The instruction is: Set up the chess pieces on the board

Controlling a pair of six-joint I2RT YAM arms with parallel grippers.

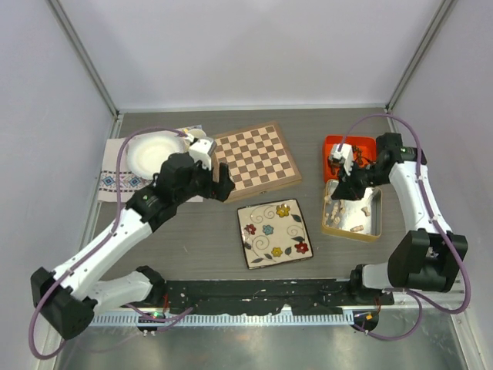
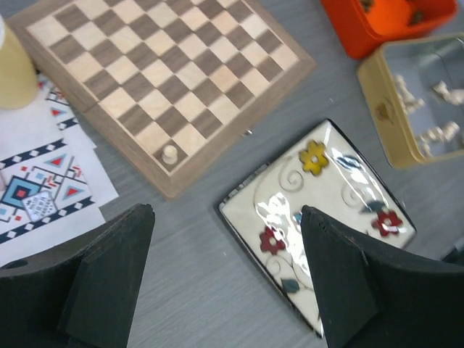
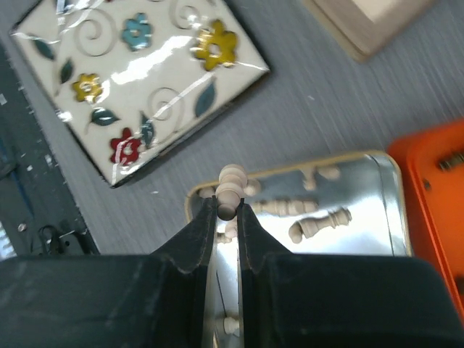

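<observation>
The chessboard (image 1: 256,157) lies at the back middle of the table. One pale cream piece (image 2: 169,154) stands on a dark square near the board's near corner (image 2: 174,94). My left gripper (image 2: 225,283) is open and empty, held over bare table between the board and the floral plate. My right gripper (image 3: 228,210) is shut on a pale cream chess piece (image 3: 230,187), held above a tan tin (image 3: 362,217) with several cream pieces lying in it. In the top view the right gripper (image 1: 344,185) hangs over that tin (image 1: 353,208).
A square floral plate (image 1: 273,231) lies in front of the board. An orange tray (image 1: 347,146) sits behind the tin. A white plate (image 1: 154,150) rests on a patterned cloth (image 1: 115,181) at the left, next to a cream cup (image 2: 14,69).
</observation>
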